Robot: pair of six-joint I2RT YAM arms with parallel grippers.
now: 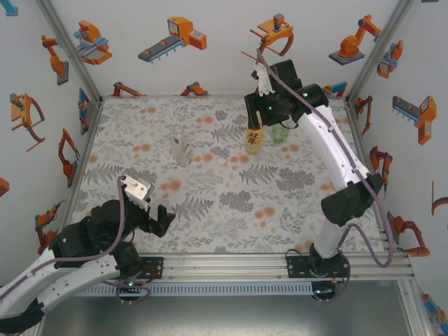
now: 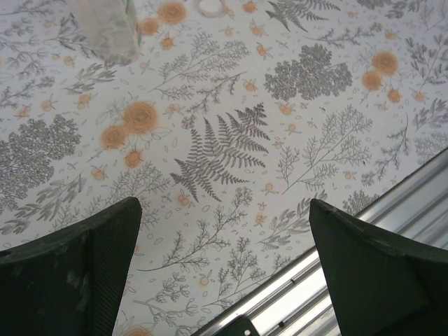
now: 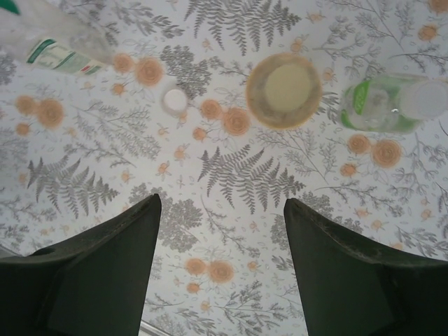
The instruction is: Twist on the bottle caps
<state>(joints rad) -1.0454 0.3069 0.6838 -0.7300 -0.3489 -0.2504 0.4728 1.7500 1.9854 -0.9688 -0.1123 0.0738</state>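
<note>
The clear bottle (image 1: 180, 145) stands uncapped at mid-table, and its base (image 2: 105, 28) shows in the left wrist view. Right of it the white cap (image 1: 222, 161) (image 3: 175, 100) (image 2: 210, 7) lies loose on the cloth. The amber bottle (image 1: 254, 140) stands at the back right with the pale yellow cap (image 3: 283, 87) on its mouth. Beside it is the green bottle (image 1: 281, 133) (image 3: 374, 105), topped by a pale cap (image 3: 423, 98). My right gripper (image 1: 256, 120) (image 3: 222, 201) hangs open just above the amber bottle, holding nothing. My left gripper (image 1: 159, 222) (image 2: 224, 206) is open and raised near the front edge.
The flowered tablecloth (image 1: 231, 203) covers the table. An aluminium rail (image 2: 364, 238) runs along the near edge under the left gripper. White walls with robot stickers (image 1: 175, 35) enclose three sides.
</note>
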